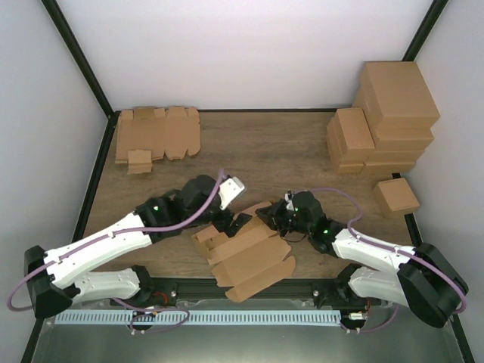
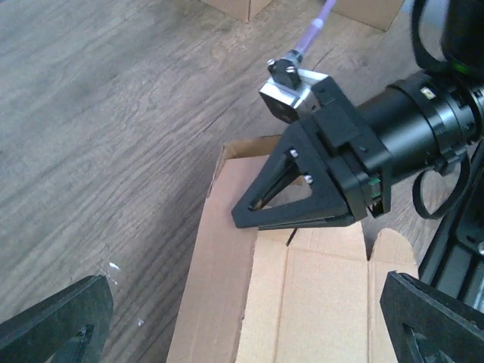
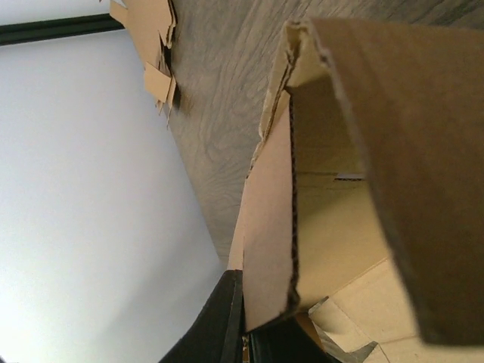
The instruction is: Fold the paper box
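The paper box [image 1: 246,257] is a flat brown die-cut blank lying near the table's front edge, with one end panel lifted. My right gripper [image 1: 266,215] is shut on that raised panel's edge. In the right wrist view the thin panel [image 3: 268,227] runs down between the black fingers [image 3: 219,333]. The left wrist view shows the right gripper [image 2: 249,214] pinching the flap at the far edge of the cardboard [image 2: 302,302]. My left gripper [image 2: 242,333] hangs wide open above the blank and holds nothing. Its fingertips [image 2: 53,321] sit at the lower corners of that view. From above, the left gripper [image 1: 229,224] is at the blank's left end.
A pile of flat blanks [image 1: 155,136] lies at the back left. Folded brown boxes [image 1: 386,121] are stacked at the back right, with one small box [image 1: 397,197] apart in front of them. Black frame rails border the table.
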`<state>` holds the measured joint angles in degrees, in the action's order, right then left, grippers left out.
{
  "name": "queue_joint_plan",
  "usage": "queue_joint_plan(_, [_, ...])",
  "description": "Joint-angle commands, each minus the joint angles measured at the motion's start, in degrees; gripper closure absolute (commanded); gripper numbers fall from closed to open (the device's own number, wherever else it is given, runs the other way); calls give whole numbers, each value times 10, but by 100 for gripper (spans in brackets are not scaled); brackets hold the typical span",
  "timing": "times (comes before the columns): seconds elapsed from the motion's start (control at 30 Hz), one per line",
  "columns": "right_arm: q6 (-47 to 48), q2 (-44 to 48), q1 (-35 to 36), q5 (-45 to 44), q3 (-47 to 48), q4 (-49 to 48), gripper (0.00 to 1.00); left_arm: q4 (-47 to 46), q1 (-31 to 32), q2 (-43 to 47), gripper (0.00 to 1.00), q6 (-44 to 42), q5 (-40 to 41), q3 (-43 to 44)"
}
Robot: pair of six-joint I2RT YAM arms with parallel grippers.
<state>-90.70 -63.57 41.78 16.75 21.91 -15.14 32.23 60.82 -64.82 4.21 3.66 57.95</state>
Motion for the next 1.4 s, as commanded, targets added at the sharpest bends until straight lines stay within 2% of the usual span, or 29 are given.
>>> queue_joint_plan(0.0, [96,11,3,8,27,-19,99,19,-73,-7,0,31,-130,0])
queue_joint_plan(0.07, [128,21,3,13,21,-35,99,50,-109,-44,0,31,-180,12])
queue_joint_plan(0.17, [159,36,3,18,10,-54,98,81,-135,-89,0,27,-211,25])
queue_joint_plan(0.47, [175,58,3,19,-14,-71,98,80,-136,-114,0,-9,-280,19])
queue_joint_plan(0.57, [175,54,3,22,-17,-80,98,89,-135,-127,0,-15,-262,16])
queue_joint_plan(0.63, [175,49,3,25,-17,-83,98,97,-135,-136,4,-21,-251,13])
queue_joint_plan(0.73, [173,45,3,26,-18,-87,98,107,-134,-147,15,-29,-235,15])
queue_joint_plan(0.87, [171,42,3,26,-20,-93,98,106,-131,-144,19,-30,-190,8])
queue_joint_plan(0.97, [171,40,3,26,-20,-92,98,107,-131,-144,38,-31,-191,10])
queue_joint_plan(1.1, [171,38,3,25,-20,-93,97,109,-130,-146,41,-29,-185,14])
queue_joint_plan(1.3, [173,34,3,27,-22,-102,84,110,-122,-158,48,-29,-164,17])
queue_joint_plan(1.37, [177,38,3,25,-22,-97,75,113,-116,-158,48,-30,-156,20])
